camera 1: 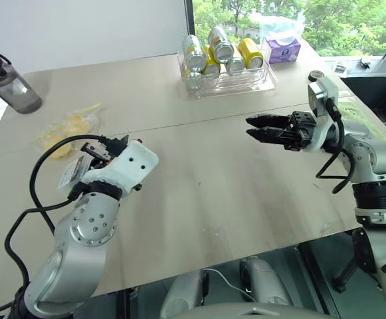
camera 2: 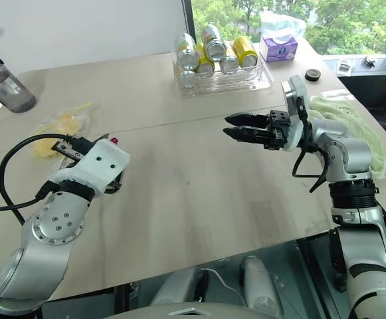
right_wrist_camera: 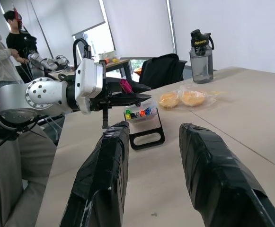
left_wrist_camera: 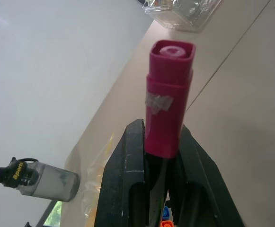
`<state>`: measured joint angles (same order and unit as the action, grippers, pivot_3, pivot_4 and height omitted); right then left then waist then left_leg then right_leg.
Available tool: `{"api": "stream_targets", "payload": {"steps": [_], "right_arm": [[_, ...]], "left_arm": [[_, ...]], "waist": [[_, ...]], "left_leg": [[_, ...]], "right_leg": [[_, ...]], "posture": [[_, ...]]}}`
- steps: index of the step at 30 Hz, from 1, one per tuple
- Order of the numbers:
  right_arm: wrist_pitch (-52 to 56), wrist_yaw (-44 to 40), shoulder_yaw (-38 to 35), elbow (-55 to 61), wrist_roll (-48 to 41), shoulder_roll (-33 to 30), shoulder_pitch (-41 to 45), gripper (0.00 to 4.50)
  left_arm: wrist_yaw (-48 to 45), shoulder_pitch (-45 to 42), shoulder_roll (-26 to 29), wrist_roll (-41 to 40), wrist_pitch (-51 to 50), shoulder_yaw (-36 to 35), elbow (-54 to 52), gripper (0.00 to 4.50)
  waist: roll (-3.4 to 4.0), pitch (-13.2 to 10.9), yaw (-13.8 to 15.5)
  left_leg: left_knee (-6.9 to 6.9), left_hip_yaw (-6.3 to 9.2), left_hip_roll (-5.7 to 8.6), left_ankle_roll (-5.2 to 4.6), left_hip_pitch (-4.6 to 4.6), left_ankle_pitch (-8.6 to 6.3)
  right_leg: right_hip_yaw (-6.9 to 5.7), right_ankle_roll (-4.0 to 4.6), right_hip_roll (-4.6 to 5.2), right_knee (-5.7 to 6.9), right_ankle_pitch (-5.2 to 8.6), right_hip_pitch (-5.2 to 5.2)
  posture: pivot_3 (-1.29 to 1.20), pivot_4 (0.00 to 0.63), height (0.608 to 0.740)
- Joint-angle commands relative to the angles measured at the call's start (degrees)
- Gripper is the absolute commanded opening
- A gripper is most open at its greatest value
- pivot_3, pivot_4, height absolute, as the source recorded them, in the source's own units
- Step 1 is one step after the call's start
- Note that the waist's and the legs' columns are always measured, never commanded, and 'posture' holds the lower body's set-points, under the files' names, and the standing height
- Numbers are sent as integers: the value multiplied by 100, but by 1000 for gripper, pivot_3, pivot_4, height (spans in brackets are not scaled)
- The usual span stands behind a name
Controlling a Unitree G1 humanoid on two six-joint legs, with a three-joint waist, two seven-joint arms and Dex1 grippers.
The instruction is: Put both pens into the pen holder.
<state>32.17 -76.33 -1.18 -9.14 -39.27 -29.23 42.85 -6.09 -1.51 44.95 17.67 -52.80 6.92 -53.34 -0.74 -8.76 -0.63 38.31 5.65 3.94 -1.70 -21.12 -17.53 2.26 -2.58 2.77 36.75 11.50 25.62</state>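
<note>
Your left gripper [right_wrist_camera: 128, 97] has its fingers [left_wrist_camera: 128, 179] clamped on the pen with magenta-pink ends [left_wrist_camera: 168, 109], whose pink cap sticks out past the fingertips. Just below those fingers the pen holder [right_wrist_camera: 142, 124] stands on the table [camera 1: 212, 179], neon markers showing inside its clear body, its black loop end towards your right gripper [camera 1: 262, 127]. That gripper hangs above the table with its fingers [right_wrist_camera: 213, 175] parted and nothing between them, well apart from the holder. Beyond its fingertips, a clear tray [camera 1: 229, 80] holds several cans [camera 1: 219, 50].
</note>
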Motion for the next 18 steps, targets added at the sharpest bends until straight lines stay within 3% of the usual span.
{"api": "stream_targets", "payload": {"steps": [1, 18], "right_arm": [[-106, 21, -183, 201, -64, -28, 94, 1812], [-322, 20, -91, 83, 134, -6, 125, 1812]], "left_arm": [[-60, 46, -63, 298, 117, -143, -115, 0], [-465, 559, -521, 693, 323, -634, 21, 0]], "waist": [[0, 0, 0], [0, 0, -4]], "left_leg": [[0, 0, 0, 0, 0, 0], [1, 0, 0, 0, 0, 0]], "right_leg": [[0, 0, 0, 0, 0, 0], [0, 0, 1, 0, 0, 0]], "posture": [[0, 150, 739], [0, 150, 739]]}}
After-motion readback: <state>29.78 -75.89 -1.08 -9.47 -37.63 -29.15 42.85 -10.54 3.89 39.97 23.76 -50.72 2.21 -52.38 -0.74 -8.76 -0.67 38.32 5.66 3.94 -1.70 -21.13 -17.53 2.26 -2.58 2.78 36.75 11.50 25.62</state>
